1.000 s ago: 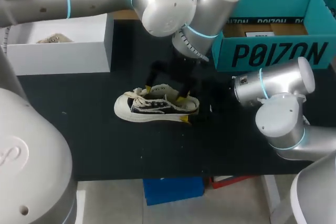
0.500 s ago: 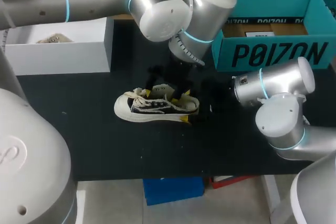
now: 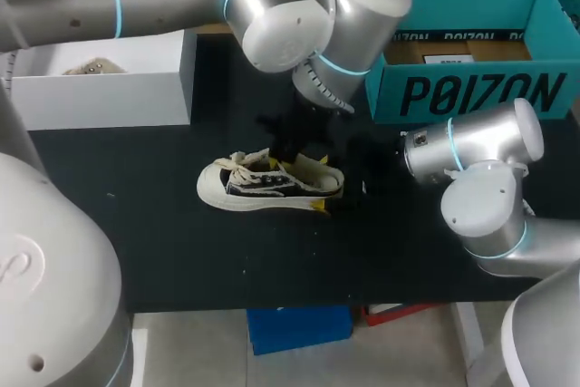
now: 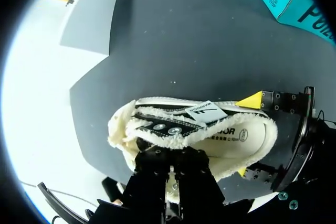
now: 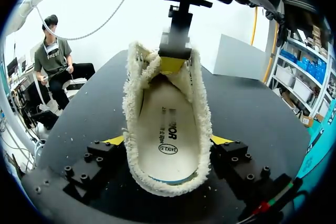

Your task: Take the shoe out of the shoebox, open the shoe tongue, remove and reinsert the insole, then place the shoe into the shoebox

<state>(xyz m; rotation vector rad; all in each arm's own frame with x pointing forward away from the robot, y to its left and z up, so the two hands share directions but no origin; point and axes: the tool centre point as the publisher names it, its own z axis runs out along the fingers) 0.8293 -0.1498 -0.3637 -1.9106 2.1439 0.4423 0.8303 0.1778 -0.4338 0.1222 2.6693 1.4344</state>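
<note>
A cream and black low sneaker (image 3: 263,186) lies on the black table, toe to the left. My right gripper (image 3: 320,184) holds its heel: in the right wrist view the yellow fingertips (image 5: 116,140) press both sides of the fuzzy collar around the insole (image 5: 165,129). My left gripper (image 3: 290,144) comes down from above over the laces. It is shut, pinching the tongue at the front of the shoe's opening (image 5: 172,65). In the left wrist view its black fingers (image 4: 181,169) stand together over the eyelets, tips hidden, with the insole (image 4: 231,136) in sight beyond them.
The teal shoebox (image 3: 471,92) stands open at the back right, close behind my right arm. A white box (image 3: 109,88) sits at the back left with something beige inside. Bare black table lies in front of the shoe.
My left gripper's fingers, spread wide over the shoe a second ago, have come together on the tongue. The shoe and my right arm have stayed where they were.
</note>
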